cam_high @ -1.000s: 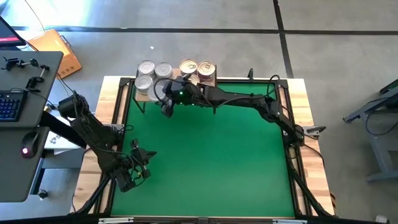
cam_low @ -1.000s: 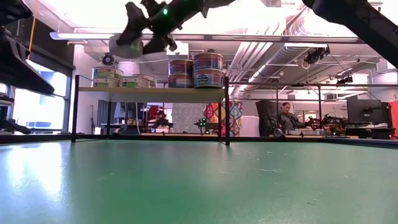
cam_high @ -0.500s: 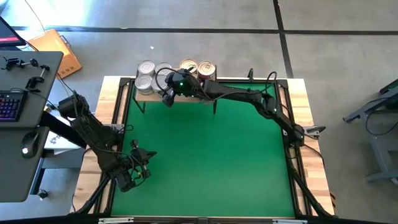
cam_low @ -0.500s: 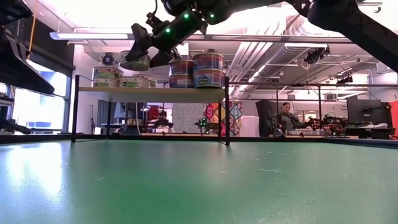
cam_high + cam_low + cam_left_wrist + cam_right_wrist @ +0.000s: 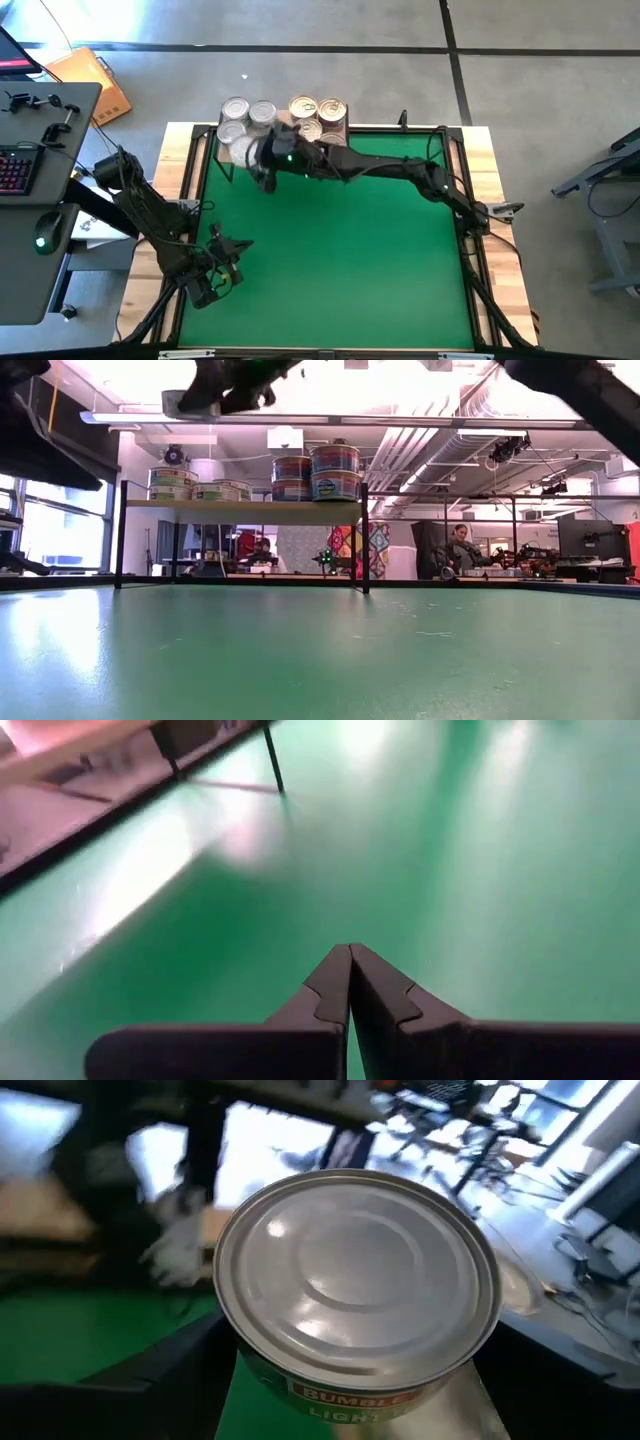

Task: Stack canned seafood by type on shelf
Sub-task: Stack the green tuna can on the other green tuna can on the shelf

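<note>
Two claws share the green-matted surface (image 5: 330,260). The right claw (image 5: 258,158) hangs at about eleven o'clock on the mat, over the front edge of the small light-wood shelf on thin black legs (image 5: 240,505), grasping a short round silver-lidded tin (image 5: 355,1295) between widely spread fingers. The left claw (image 5: 349,982) is clenched with nothing in it, low over the mat near eight o'clock.

On the shelf, silver-lidded tins (image 5: 235,108) stand at its nine o'clock end and gold-lidded tins (image 5: 317,110) at its three o'clock end; from table height the gold pile (image 5: 320,472) is two tins tall, the silver pile (image 5: 198,486) lower. A grey desk with a keyboard (image 5: 14,170) stands off the surface at nine o'clock, and a brown cardboard box (image 5: 95,85) lies on the floor at ten o'clock. The right arm (image 5: 400,168) crosses the mat's far edge and covers part of the shelf in the overhead picture.

Half a second ago the held tin hung just above the silver pile; now it sits slightly higher. The left arm has risen slightly.

Only the right wrist camera shows the tin's lid rings and its green and red label. Only the level camera shows stack heights and a seated person (image 5: 460,550) in the room behind.
</note>
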Available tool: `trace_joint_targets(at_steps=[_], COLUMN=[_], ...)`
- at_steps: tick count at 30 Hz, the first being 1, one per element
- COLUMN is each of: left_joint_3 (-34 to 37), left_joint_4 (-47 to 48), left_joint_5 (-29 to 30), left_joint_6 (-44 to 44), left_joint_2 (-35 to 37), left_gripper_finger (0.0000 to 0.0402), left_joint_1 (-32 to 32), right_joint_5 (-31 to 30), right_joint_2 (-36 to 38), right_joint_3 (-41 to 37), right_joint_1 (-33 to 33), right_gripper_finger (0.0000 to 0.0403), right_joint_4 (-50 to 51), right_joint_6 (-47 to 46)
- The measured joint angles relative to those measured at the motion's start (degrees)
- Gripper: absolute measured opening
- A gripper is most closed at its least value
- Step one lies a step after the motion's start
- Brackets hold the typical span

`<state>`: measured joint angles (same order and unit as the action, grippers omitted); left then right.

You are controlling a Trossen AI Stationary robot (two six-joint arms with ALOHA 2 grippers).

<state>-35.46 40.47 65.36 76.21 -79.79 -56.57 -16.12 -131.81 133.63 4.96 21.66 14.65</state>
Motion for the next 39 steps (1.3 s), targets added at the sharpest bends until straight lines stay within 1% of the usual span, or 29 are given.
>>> trace_joint_targets(at_steps=[3, 6, 10, 13, 16, 19, 21, 24, 27, 30, 33, 36, 39], left_joint_3=[0.0, -1.5, -6.6, -11.1, -14.5, -15.8, -15.8, -15.8, -15.8, -15.8, -15.8, -15.8, -15.8], left_joint_4=[-0.1, 0.1, -0.2, -0.3, -1.3, -3.0, -4.6, -6.7, -9.5, -13.3, -16.5, -18.3, -18.4], left_joint_5=[2.6, 6.4, 11.7, 14.3, 15.1, 14.0, 11.5, 8.3, 7.5, 7.4, 6.0, 5.3, 5.0], left_joint_6=[-1.8, -9.3, -29.2, -43.4, -55.1, -64.6, -71.0, -77.9, -84.7, -91.8, -96.4, -99.4, -102.0], left_joint_2=[0.0, 0.0, 0.0, 0.0, 0.0, 0.0, 0.0, 0.0, 0.0, 0.0, 0.0, -0.2, -0.9], left_gripper_finger=[0.0, 0.0, 0.0, 0.0, 0.0001, 0.0019, 0.0046, 0.0101, 0.0162, 0.0212, 0.0241, 0.0247, 0.024], left_joint_1=[-1.2, -2.5, -3.3, -2.9, -2.3, -1.3, -0.4, 1.7, 4.6, 8.2, 11.8, 14.4, 16.2], right_joint_5=[-0.1, 0.2, 3.1, 4.5, 5.5, 6.1, 5.9, 6.1, 7.6, 9.5, 10.6, 10.8, 12.3], right_joint_2=[3.0, 5.5, 8.2, 10.5, 13.5, 17.7, 20.6, 23.9, 25.3, 25.4, 25.4, 25.4, 25.4], right_joint_3=[-2.3, -4.0, -8.3, -15.4, -25.7, -35.9, -41.9, -50.3, -56.8, -59.6, -60.3, -60.0, -59.4], right_joint_1=[-2.5, -4.7, -7.6, -9.6, -10.5, -10.7, -10.9, -11.0, -10.7, -10.1, -9.4, -9.3, -9.1], right_gripper_finger=[0.0346, 0.0346, 0.0346, 0.0346, 0.0346, 0.0346, 0.0346, 0.0346, 0.0346, 0.0346, 0.0346, 0.0346, 0.0346], right_joint_4=[6.5, 15.1, 19.4, 18.3, 13.2, 2.4, -4.9, -15.9, -25.2, -31.4, -33.0, -33.0, -33.3], right_joint_6=[1.5, -0.8, -4.8, -7.3, -10.9, -14.9, -17.8, -21.7, -23.7, -24.8, -24.9, -24.7, -23.8])
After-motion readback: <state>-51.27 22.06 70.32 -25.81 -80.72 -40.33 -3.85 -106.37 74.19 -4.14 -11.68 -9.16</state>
